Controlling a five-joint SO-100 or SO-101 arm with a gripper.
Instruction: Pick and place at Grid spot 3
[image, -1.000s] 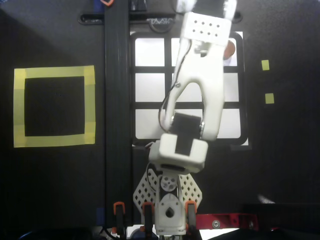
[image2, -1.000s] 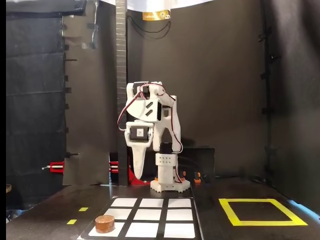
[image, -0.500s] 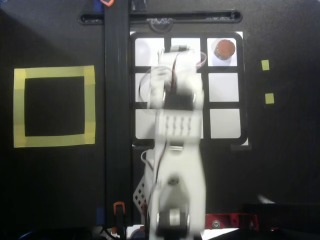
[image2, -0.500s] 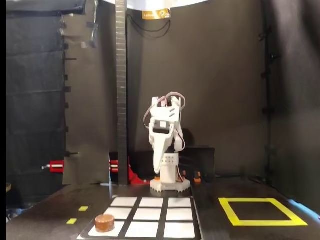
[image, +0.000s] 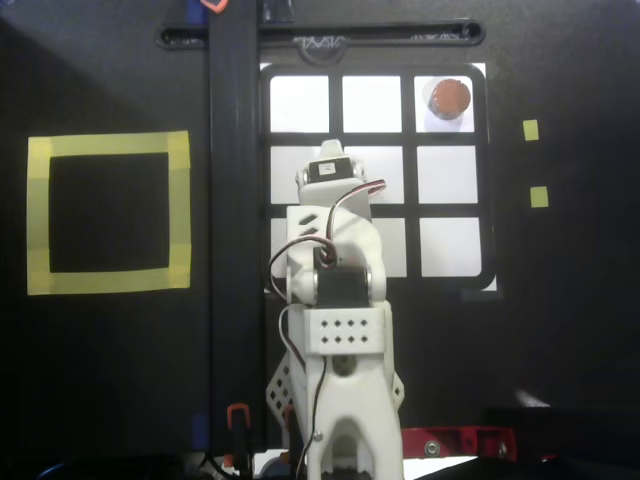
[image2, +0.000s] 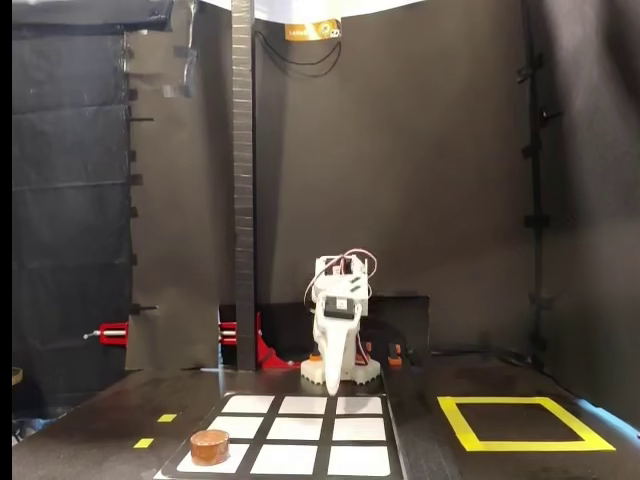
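Note:
A brown round puck (image: 447, 97) lies in Grid spot 3 (image: 468, 122), the top right corner cell of the glowing black-framed grid in the overhead view. In the fixed view the puck (image2: 209, 446) sits in the near left cell (image2: 238, 460). My white arm is folded back, and the gripper (image2: 332, 384) hangs tip down above the grid's middle row. Its fingers look shut and empty. In the overhead view the gripper (image: 333, 152) is mostly hidden under the wrist motor, over the middle column, well apart from the puck.
A yellow tape square (image: 108, 213) lies on the black table left of the grid in the overhead view. A long black bar runs between them. Two small yellow tape marks (image: 531, 130) lie right of the grid. Red clamps (image2: 113, 331) sit at the back.

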